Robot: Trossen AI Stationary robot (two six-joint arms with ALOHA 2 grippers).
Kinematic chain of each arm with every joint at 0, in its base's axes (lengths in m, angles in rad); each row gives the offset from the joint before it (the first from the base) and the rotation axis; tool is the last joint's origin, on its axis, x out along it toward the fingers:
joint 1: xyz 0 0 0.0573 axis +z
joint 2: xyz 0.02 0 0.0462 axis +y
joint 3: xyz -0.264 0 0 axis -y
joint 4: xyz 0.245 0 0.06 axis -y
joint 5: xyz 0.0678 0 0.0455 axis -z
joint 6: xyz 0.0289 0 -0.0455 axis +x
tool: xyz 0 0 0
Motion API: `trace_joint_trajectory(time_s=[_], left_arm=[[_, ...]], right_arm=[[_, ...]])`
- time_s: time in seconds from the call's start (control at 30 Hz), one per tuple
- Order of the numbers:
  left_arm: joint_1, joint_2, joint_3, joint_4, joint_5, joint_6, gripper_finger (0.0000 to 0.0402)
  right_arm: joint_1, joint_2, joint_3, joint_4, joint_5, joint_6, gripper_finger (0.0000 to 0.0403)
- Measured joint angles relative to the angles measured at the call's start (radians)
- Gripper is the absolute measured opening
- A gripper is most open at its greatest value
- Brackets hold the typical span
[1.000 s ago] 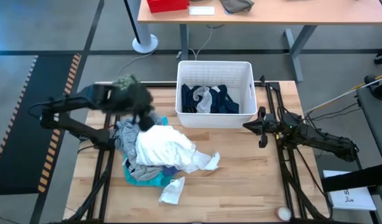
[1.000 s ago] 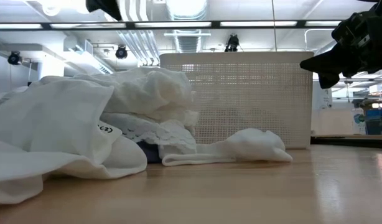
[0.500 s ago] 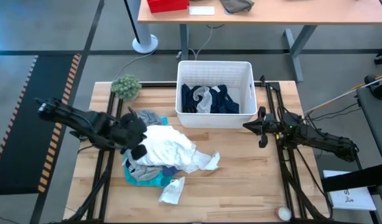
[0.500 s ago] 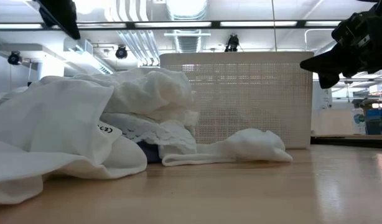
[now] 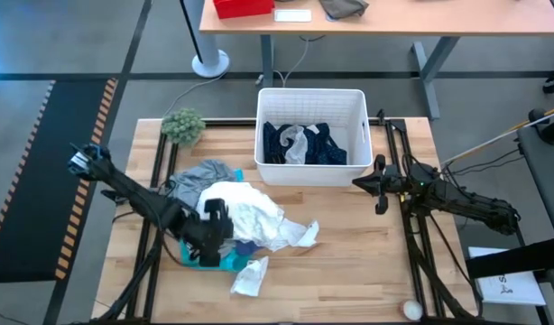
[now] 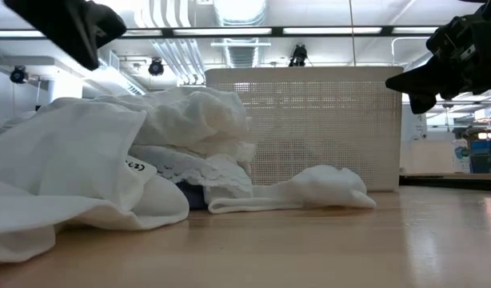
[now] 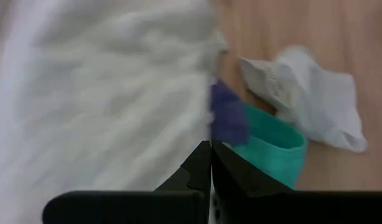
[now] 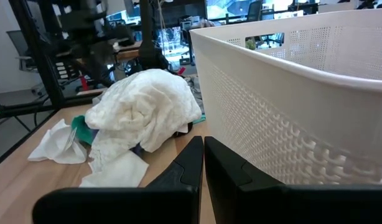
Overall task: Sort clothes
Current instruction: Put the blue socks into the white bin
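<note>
Both my grippers are clenched empty. My left gripper (image 5: 212, 236) hangs over the pile's near edge, white garment (image 7: 110, 93) and turquoise garment (image 7: 272, 146) just ahead. My right gripper (image 5: 378, 185) waits beside the bin (image 5: 355, 135).

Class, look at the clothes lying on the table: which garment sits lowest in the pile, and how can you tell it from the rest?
The turquoise garment. Only its edge peeks out beneath the white garment and the grey garment, beside the left gripper.
</note>
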Motion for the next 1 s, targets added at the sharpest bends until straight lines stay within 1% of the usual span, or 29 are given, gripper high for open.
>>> trace_joint_trajectory(time_s=[0.17,0.3,0.47,0.8,0.9,1.0], left_arm=[[-0.04,0.084,0.0,0.058,0.0,0.02,0.0001],[-0.043,0.146,0.0,0.091,0.001,0.036,0.0015],[-0.043,0.209,0.0,0.129,0.017,0.091,0.0053],[-0.042,0.281,0.0,0.146,0.008,0.086,0.015],[-0.039,0.301,0.0,0.147,-0.015,0.087,0.017],[-0.029,0.317,0.0,0.143,-0.016,0.067,0.0178]], right_arm=[[0.0,0.0,0.0,0.0,0.0,0.0,0.0],[0.0,0.0,0.0,0.0,0.0,0.0,0.0],[0.0,0.0,0.0,0.0,0.0,0.0,0.0],[0.0,0.0,0.0,0.0,0.0,0.0,0.0],[0.0,0.0,0.0,0.0,0.0,0.0,0.0],[0.0,0.0,0.0,0.0,0.0,0.0,0.0]])
